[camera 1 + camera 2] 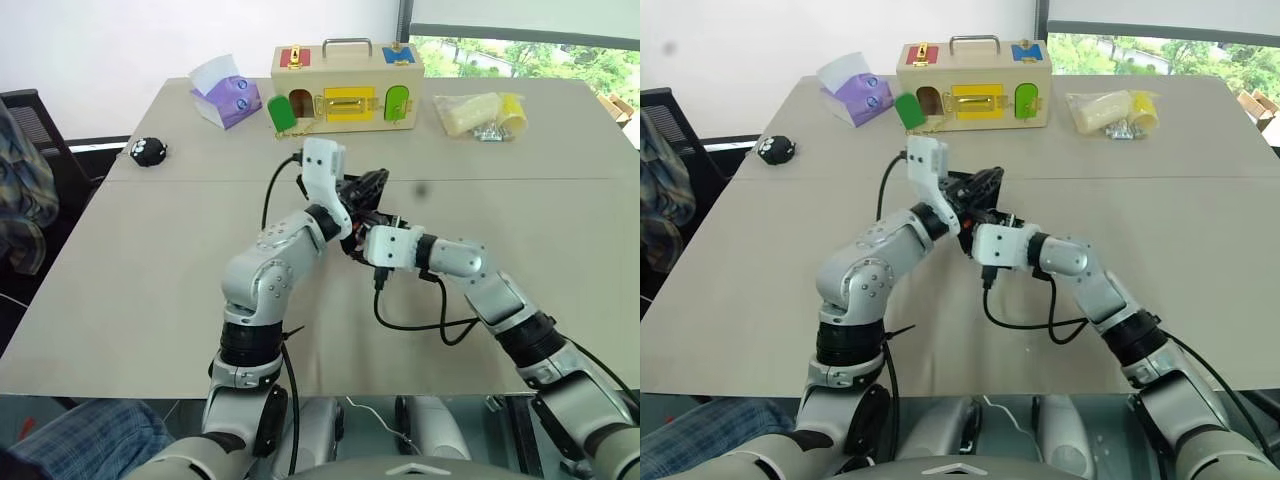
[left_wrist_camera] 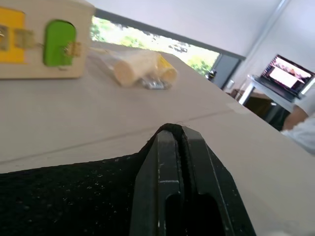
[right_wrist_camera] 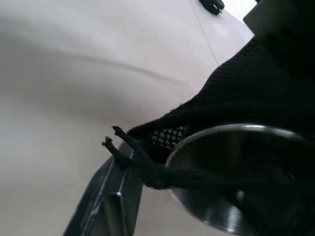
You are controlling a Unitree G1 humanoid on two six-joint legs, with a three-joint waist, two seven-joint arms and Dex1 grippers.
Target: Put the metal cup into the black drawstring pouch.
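The black drawstring pouch [image 1: 368, 192] hangs above the middle of the table, between my two grippers. My left gripper [image 2: 178, 132] is shut on the pouch's mesh fabric [image 2: 64, 196] at its edge. In the right wrist view the metal cup [image 3: 231, 196] shows as a shiny round rim sitting in the pouch's mouth [image 3: 256, 88], with a drawstring cord [image 3: 147, 164] lying across it. My right gripper [image 1: 358, 232] is just below and in front of the pouch, open, with one finger [image 3: 110, 191] standing well to the side of the cup.
At the table's far edge stand a wooden lock box [image 1: 346, 88], a purple tissue box [image 1: 228, 98] and a clear plastic bag with yellow contents [image 1: 480, 113]. A small black spotted ball [image 1: 149, 151] lies far left. A person's plaid sleeve [image 1: 20, 200] shows at the left.
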